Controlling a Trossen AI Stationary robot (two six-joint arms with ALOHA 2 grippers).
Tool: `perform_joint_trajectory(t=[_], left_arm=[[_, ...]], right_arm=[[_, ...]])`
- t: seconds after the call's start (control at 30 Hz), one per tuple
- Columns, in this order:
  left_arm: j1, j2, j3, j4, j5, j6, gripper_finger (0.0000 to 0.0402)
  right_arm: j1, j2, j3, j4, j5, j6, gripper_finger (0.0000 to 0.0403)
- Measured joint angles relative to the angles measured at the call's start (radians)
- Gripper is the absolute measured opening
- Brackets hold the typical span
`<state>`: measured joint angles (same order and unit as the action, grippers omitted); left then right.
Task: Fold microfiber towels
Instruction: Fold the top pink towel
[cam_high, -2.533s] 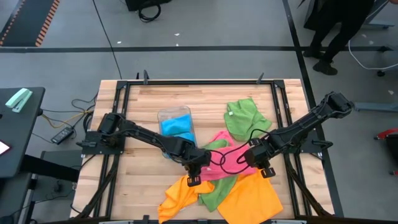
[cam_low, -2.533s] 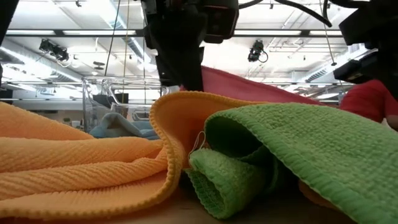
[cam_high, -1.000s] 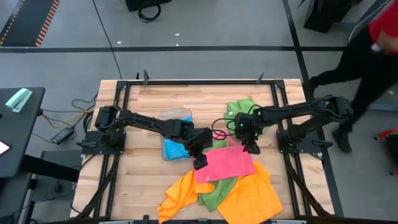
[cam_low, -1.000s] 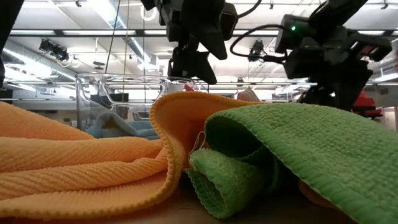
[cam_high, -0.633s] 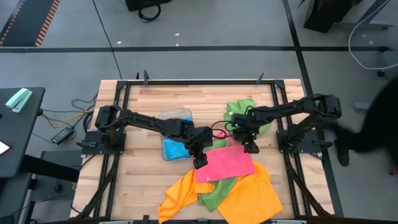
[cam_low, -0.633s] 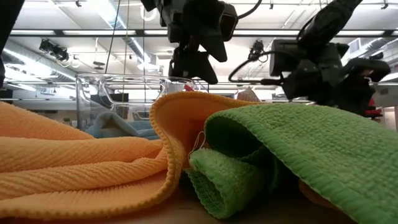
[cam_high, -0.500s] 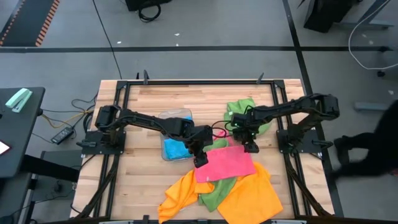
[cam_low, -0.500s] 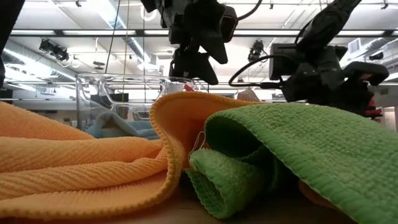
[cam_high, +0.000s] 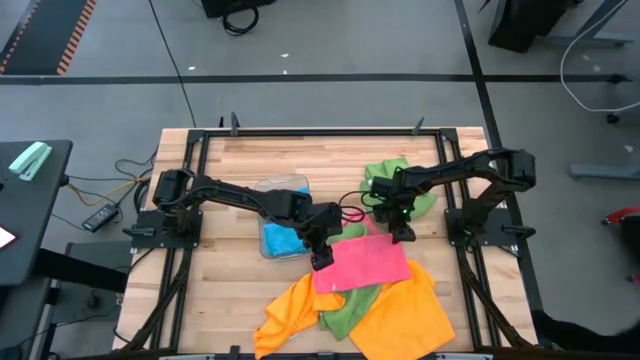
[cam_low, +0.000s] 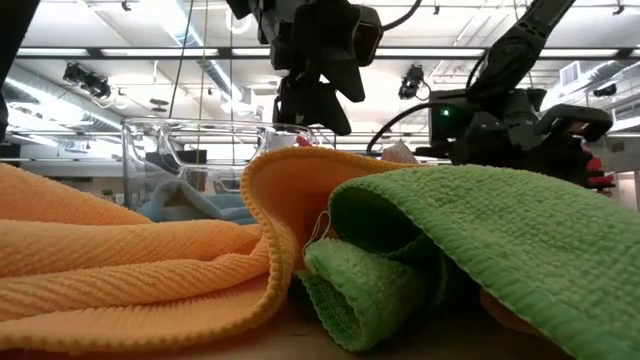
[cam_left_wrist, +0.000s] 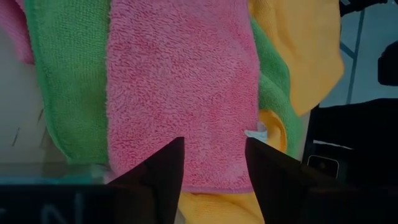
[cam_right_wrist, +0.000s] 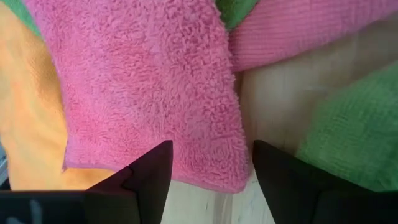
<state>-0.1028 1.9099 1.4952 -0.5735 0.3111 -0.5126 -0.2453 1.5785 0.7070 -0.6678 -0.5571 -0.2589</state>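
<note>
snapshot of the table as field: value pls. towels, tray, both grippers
pink towel: lying flat on top of the towel pile, rectangular, looks folded
orange towels: crumpled under and in front of the pink one
green towel: loose, behind the pile, right side
blue towel: inside the clear tray
left gripper: open, over the pink towel's left edge, holding nothing
right gripper: open, over its far right corner, holding nothing
</note>
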Motion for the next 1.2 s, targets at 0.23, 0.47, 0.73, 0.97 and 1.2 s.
perform_joint_trajectory(t=[0.23,0.47,0.73,0.97,1.2], left_arm=[[0.0,0.0,0.0,0.0,0.0,0.0,0.0178],[0.0,0.0,0.0,0.0,0.0,-0.001,0.0172],[0.0,0.0,0.0,0.0,0.0,-0.001,0.0172],[0.021,-0.012,0.0,0.014,0.061,-0.026,0.0172],[0.057,-0.025,-0.001,0.044,0.072,-0.051,0.0172]], right_arm=[[0.025,0.008,-0.004,0.018,-0.032,-0.043,0.0228],[0.028,0.012,-0.006,0.02,-0.027,-0.077,0.0158],[0.023,0.01,-0.006,0.001,-0.023,-0.077,0.0041],[0.003,-0.02,0.068,-0.208,-0.024,-0.094,0.0007],[0.004,-0.038,0.172,-0.47,-0.021,-0.111,0.0006]])
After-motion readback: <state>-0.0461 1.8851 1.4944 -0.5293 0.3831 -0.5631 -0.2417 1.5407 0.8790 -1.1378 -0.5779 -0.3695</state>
